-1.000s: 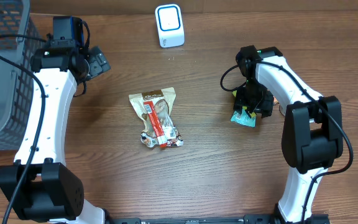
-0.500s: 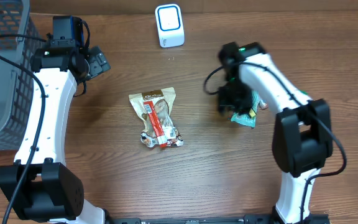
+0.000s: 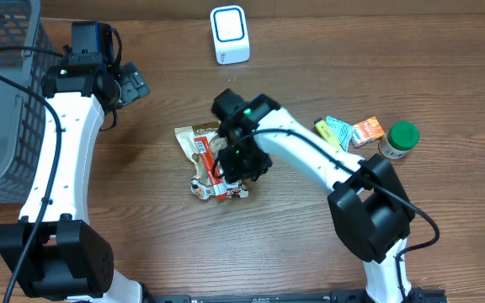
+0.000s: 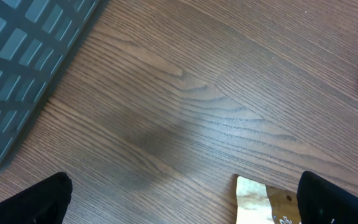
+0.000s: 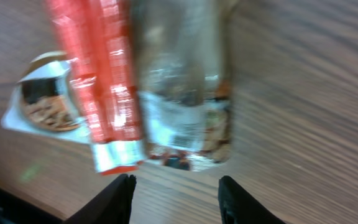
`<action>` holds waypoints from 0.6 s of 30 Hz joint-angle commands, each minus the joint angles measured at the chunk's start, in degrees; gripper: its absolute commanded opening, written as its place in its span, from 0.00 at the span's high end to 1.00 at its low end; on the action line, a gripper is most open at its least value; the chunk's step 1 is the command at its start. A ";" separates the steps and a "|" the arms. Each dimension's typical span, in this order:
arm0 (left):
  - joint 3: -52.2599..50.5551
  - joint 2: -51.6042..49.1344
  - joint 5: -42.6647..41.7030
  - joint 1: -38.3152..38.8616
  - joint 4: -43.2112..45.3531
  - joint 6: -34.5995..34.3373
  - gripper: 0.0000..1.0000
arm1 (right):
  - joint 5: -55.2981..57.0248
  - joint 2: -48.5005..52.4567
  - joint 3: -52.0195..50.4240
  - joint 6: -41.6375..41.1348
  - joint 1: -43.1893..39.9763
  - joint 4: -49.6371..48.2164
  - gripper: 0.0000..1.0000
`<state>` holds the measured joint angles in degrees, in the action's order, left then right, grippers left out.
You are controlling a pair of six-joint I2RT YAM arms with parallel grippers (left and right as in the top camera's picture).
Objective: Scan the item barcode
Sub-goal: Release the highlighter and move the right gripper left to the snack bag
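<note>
Right claw [image 5: 176, 186], jaws apart, over the snack packet [image 5: 182, 87]

I work over a brown wooden table [image 3: 167, 244], evenly lit, with a grey mesh basket [image 3: 7, 50] at its left edge.

Brown wood-grain counter [image 3: 141, 252]. Grey mesh basket [image 3: 2, 93] at the far-left edge. White scanner [image 3: 229, 34] with a blue ring, back centre. Snack bag [image 3: 199, 150] lies flat mid-counter, clear with a red strip, tan top end toward the scanner. Right side: green-yellow packet [image 3: 337, 132] just beside orange packet [image 3: 367, 131], green-lidded jar [image 3: 400, 140] next to those. Snack bag well apart from scanner, basket and right cluster.
</note>
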<state>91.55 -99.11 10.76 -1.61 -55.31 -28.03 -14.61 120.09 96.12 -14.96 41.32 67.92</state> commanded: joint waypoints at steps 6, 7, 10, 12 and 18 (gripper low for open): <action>0.35 0.50 0.13 -0.20 0.04 1.22 0.00 | 4.11 -0.52 1.25 -3.02 4.17 -2.95 0.59; 0.35 0.50 0.13 -0.22 0.04 1.25 0.00 | 6.19 -0.52 1.25 -3.32 5.03 -3.37 0.58; 0.35 0.50 0.13 -0.20 0.04 1.25 0.00 | 9.27 -0.52 1.25 -4.96 7.23 -4.59 0.56; 0.35 0.50 0.13 -0.20 0.04 1.22 0.00 | 11.58 -0.52 1.25 -6.25 8.61 -5.35 0.55; 0.35 0.50 0.13 -0.20 0.04 1.22 0.00 | 20.28 -0.50 1.20 -12.26 11.47 -6.82 0.55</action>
<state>91.55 -99.11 10.76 -1.61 -55.31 -28.03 -1.04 120.09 96.12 -22.57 52.27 61.52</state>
